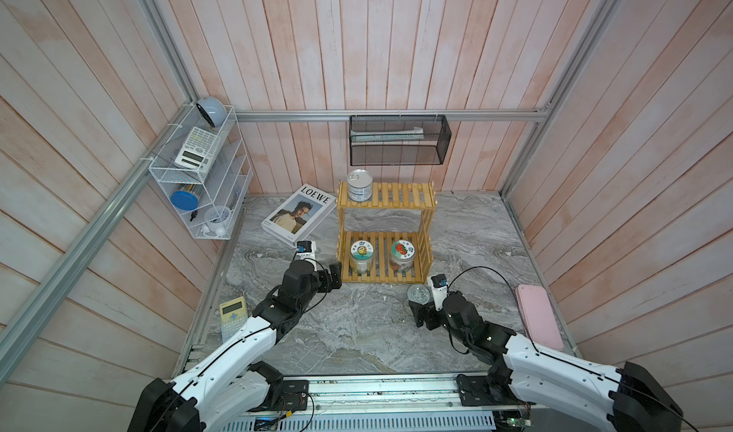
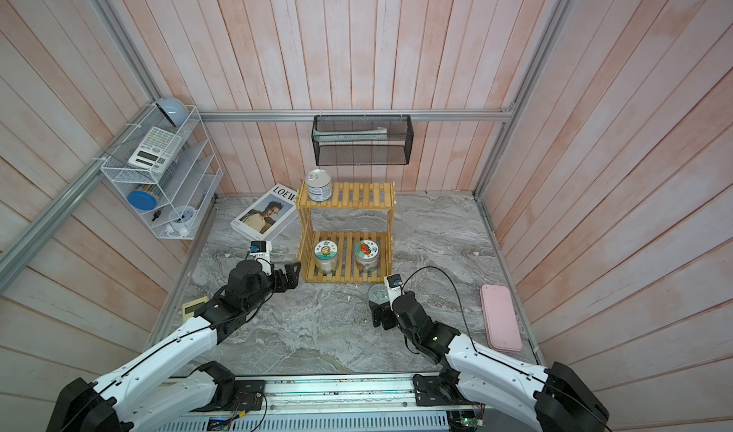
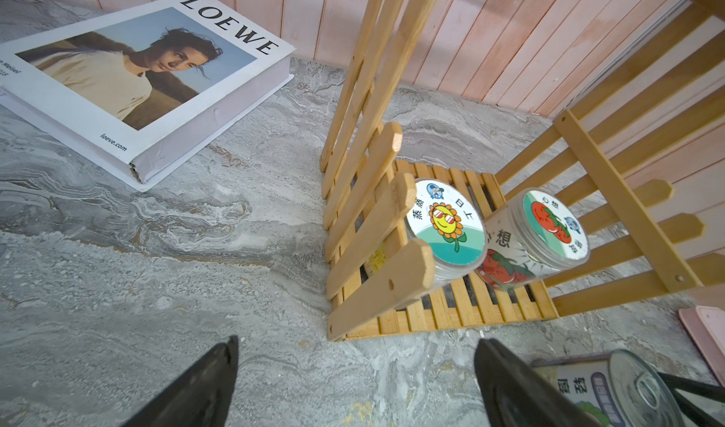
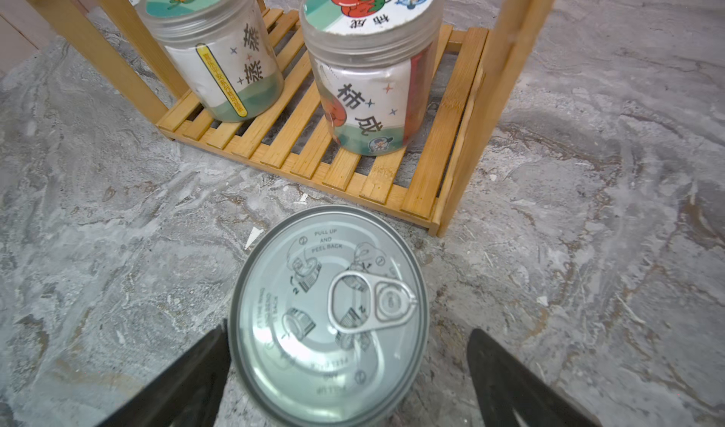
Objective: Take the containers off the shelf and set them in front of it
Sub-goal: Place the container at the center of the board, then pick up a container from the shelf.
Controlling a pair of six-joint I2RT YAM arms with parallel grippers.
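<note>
Shelf: two tiers of yellow-tan wooden slats with slatted sides; stands on the grey marbled counter, near the middle of its back edge.
Upper tin: silver, ring-pull lid, white and blue label; upright at the left end of the top tier.
Front tin: silver lid with a ring pull and embossed "PULL UP AND PEEL BACK"; pale printed label on the side, seen from the left wrist; upright on the counter, off the shelf, just in front of its front right corner.
Flower jar: clear plastic with a screw lid showing a yellow sunflower in sunglasses over a green band; white label with Chinese characters; upright on the left half of the lower tier.
Tomato jar: clear plastic, lid with red tomatoes, white label with red and green print; upright on the right half of the lower tier, beside the flower jar with a gap between them.
Left claw: spread wide, holding nothing; near the shelf's front left corner, facing the lower tier.
Right claw: spread wider than the front tin, one finger on each side of it; clear gap at one finger, the other close by the rim, contact not discernible; grips nothing.
Book: white, "LOEWE" cover, flat toward the back left corner of the counter.
Pink case: flat along the counter's right edge.
</note>
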